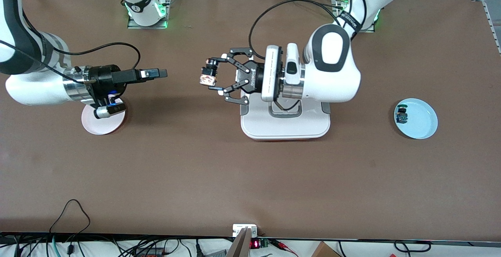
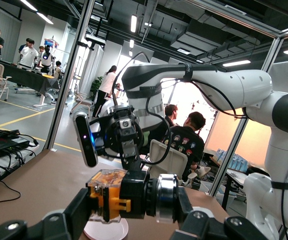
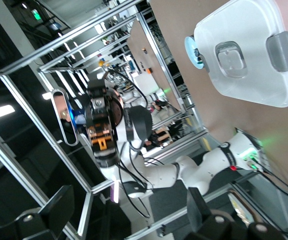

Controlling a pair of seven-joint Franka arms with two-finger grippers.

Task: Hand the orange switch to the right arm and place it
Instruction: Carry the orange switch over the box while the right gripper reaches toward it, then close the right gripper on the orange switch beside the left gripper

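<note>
Left gripper (image 1: 211, 78) is pinching orange switch (image 1: 206, 79) aloft; right gripper (image 1: 162, 73), apparently spread, is waiting; handover and placing are remaining.

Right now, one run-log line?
phase: handover | left gripper: shut on orange switch, midair | right gripper: open, facing it, apart | pink plate: bare

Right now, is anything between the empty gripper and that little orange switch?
No. The front view shows only bare table beneath the gap between the right gripper and the orange switch.
</note>
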